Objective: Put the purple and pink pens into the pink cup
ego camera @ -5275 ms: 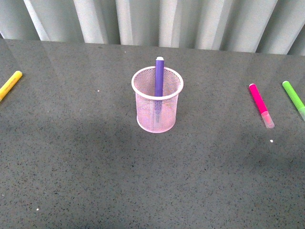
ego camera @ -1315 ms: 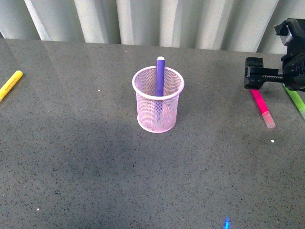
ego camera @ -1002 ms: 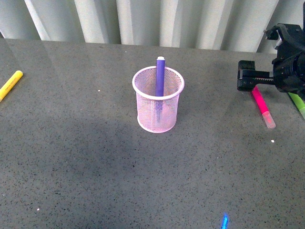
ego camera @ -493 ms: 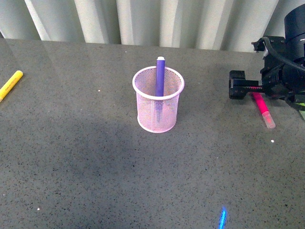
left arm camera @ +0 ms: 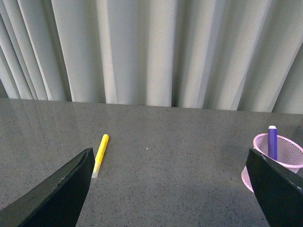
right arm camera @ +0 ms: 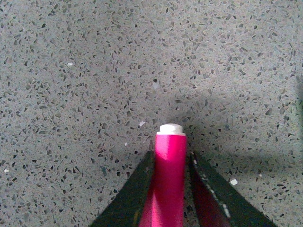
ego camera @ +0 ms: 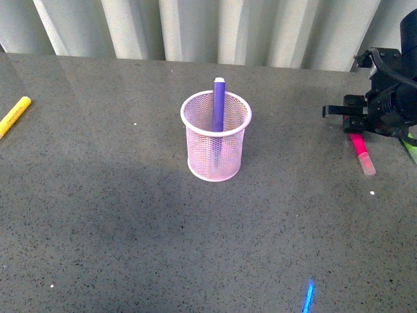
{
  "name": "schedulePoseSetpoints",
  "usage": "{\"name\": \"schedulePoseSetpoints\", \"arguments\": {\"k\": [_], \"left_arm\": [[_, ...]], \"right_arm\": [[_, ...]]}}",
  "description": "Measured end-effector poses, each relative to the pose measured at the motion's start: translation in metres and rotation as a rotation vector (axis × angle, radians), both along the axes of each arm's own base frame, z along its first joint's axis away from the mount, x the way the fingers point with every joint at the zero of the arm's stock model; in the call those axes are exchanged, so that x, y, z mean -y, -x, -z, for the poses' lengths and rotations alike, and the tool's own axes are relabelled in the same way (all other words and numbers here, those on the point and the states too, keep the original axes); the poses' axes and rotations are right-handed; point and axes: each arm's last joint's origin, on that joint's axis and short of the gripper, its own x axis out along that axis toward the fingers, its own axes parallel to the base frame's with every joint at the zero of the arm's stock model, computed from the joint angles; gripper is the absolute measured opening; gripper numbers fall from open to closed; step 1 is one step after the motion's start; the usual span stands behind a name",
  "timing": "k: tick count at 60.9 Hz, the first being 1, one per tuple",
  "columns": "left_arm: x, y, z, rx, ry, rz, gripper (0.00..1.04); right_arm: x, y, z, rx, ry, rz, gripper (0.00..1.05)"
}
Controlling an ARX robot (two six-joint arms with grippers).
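The pink cup (ego camera: pixel 216 145) stands at the table's middle with the purple pen (ego camera: pixel 218 104) upright inside it. The cup (left arm camera: pixel 284 150) and purple pen (left arm camera: pixel 272 141) also show in the left wrist view. My right gripper (ego camera: pixel 355 117) is at the right edge, low over the table, shut on the pink pen (ego camera: pixel 360 151), whose clear cap end lies toward me. In the right wrist view the pink pen (right arm camera: pixel 169 179) sits between the two dark fingers (right arm camera: pixel 210 194), its white end pointing out over the table. My left gripper (left arm camera: pixel 175 189) is open and empty, out of the front view.
A yellow marker (ego camera: pixel 14 115) lies at the far left; it also shows in the left wrist view (left arm camera: pixel 100 149). A lime-green marker (ego camera: pixel 411 147) lies just beyond the right gripper at the frame edge. Grey curtains hang behind the table's far edge.
My right arm came in from the right, lowered over the pink pen, and its jaws closed on it. The cup, purple pen and yellow marker have not moved.
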Motion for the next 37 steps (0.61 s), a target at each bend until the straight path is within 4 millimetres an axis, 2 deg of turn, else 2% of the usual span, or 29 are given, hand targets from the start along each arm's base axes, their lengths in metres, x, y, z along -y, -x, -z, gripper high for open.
{"name": "schedulePoseSetpoints", "arguments": {"k": [6, 24, 31, 37], "left_arm": [[0.0, 0.0, 0.0, 0.0, 0.0, 0.0, 0.98], [0.0, 0.0, 0.0, 0.0, 0.0, 0.0, 0.98], [0.0, 0.0, 0.0, 0.0, 0.0, 0.0, 0.98], [0.0, 0.0, 0.0, 0.0, 0.0, 0.0, 0.98]], "right_arm": [[0.001, 0.003, 0.0, 0.011, -0.004, 0.002, 0.13], [0.004, 0.023, 0.0, 0.109, 0.0, -0.006, 0.12], [0.0, 0.032, -0.013, 0.255, 0.04, -0.064, 0.12], [-0.012, 0.035, -0.04, 0.451, 0.068, -0.136, 0.12]]}}
